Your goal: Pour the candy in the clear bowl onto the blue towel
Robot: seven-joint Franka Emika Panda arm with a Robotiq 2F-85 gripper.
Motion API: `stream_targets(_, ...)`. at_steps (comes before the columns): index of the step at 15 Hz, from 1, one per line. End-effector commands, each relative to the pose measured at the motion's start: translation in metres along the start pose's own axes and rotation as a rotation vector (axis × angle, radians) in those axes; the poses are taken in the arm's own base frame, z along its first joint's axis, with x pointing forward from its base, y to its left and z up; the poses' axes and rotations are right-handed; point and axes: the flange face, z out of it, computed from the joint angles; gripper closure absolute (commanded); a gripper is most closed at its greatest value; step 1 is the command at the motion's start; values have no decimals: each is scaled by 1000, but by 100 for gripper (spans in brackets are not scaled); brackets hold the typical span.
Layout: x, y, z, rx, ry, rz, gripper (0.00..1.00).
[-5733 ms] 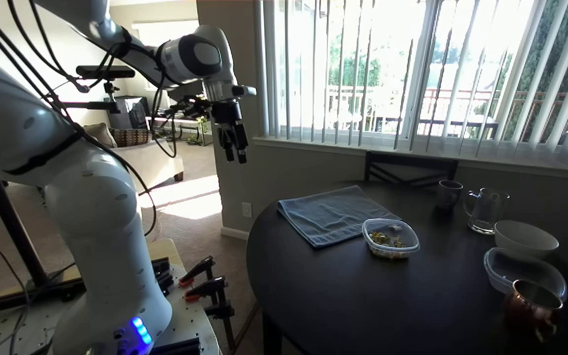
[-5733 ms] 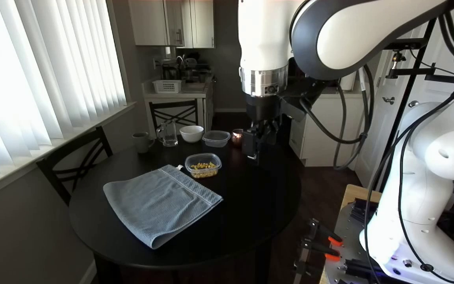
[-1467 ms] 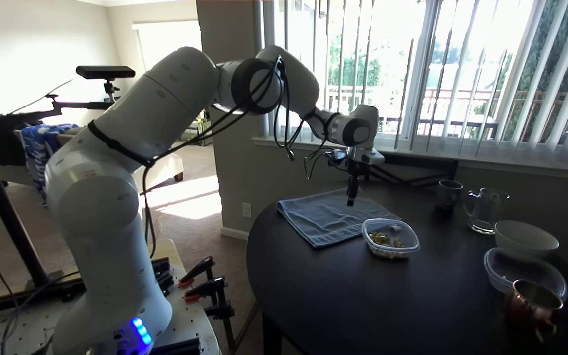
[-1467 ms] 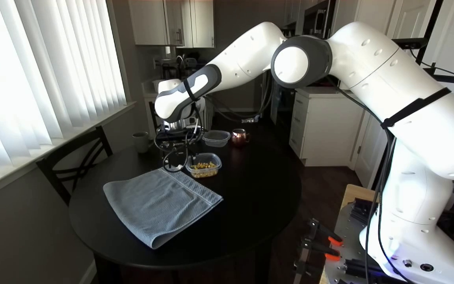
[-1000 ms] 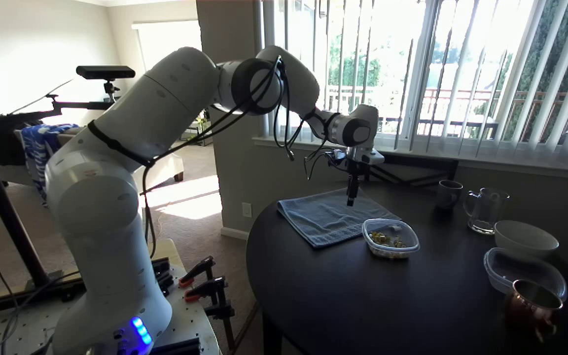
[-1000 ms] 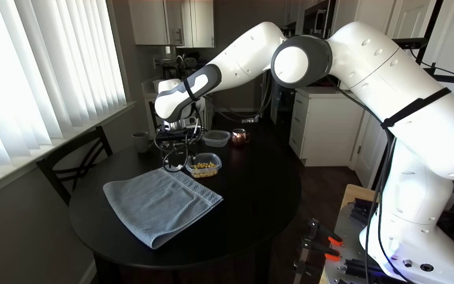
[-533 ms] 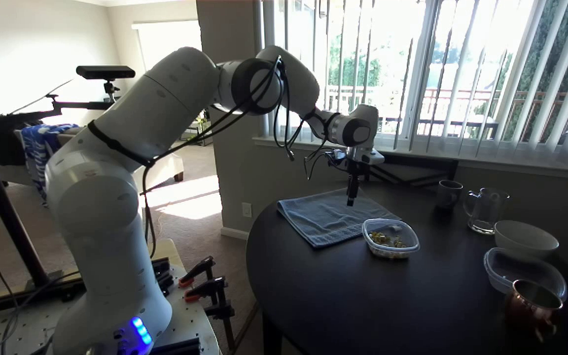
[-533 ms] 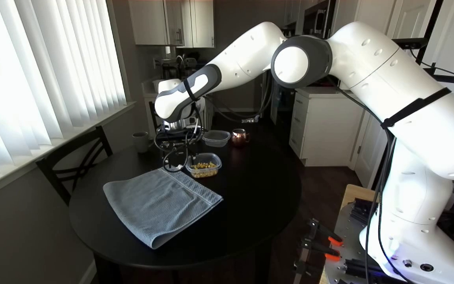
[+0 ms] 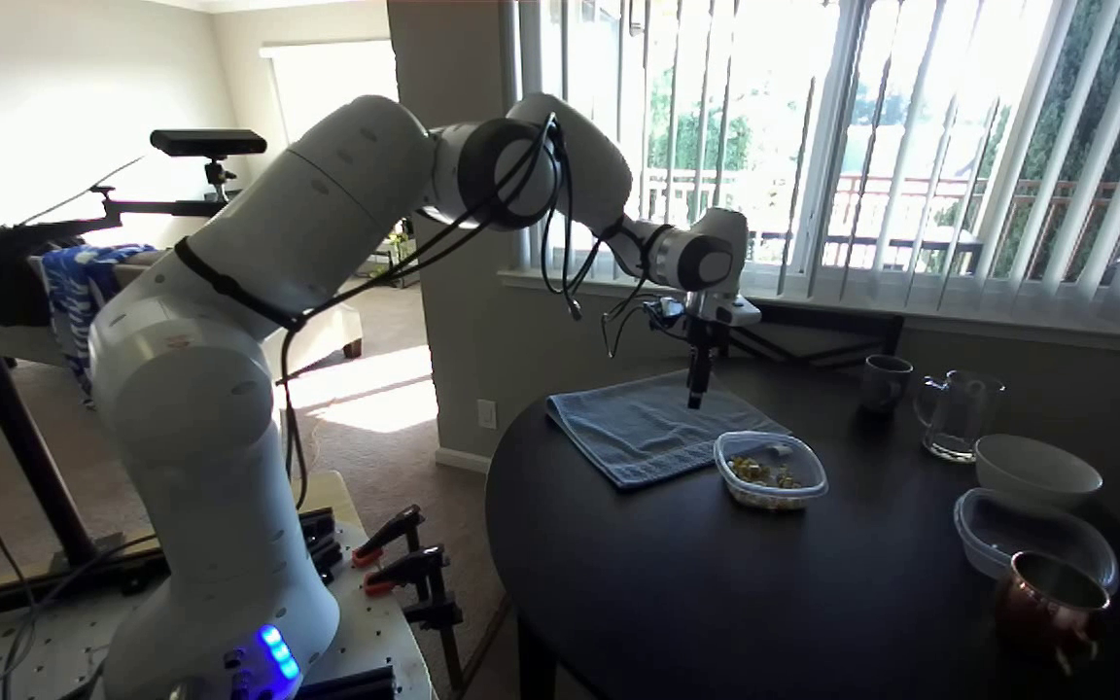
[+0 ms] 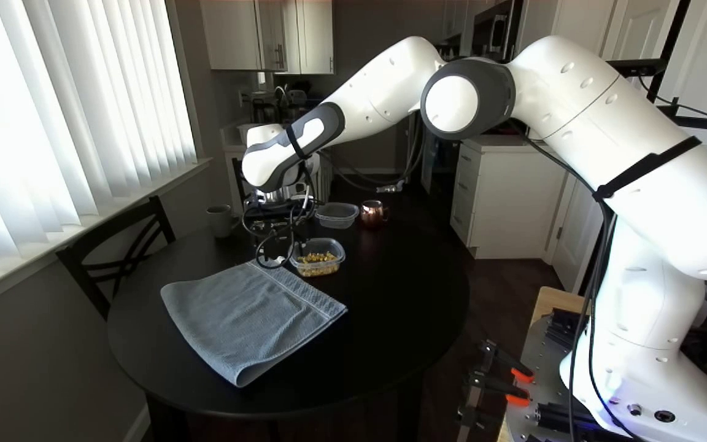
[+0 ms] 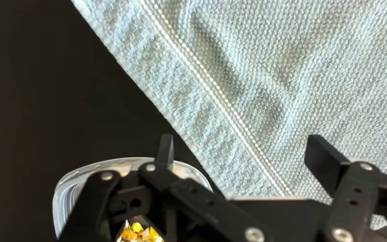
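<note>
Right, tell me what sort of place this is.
Most likely a home's dining area: a round dark table, white kitchen cabinets beyond it in an exterior view, and what looks like a pale sofa in the background of an exterior view.

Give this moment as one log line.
gripper: open, empty, hovering | candy: in clear bowl | clear bowl: upright on table, beside blue towel | pour: not started

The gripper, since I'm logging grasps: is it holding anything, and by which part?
Nothing is held: the gripper stands open with nothing between its jaws; the clear bowl rests on the table.
</note>
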Motion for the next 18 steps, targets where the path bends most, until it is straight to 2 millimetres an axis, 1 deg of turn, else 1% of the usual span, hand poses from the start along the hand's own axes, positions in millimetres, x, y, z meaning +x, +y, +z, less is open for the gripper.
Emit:
stream_targets(1, 29, 1, 1, -10, 46, -2, 0)
stream_targets(3, 47, 3, -1, -6, 66, 17, 0)
stream_targets(5, 59, 5, 0, -10, 74, 31, 0)
stream_targets(8, 81, 16, 14, -41, 70, 77, 0)
stream_targets(12, 88, 20, 38, -79, 36, 93, 0)
stream_targets(16, 83, 14, 53, -91, 7, 75, 0)
stream_targets(17, 81, 12, 56, -91, 4, 71, 3)
stream_targets(18, 80, 11, 57, -88, 3, 66, 26)
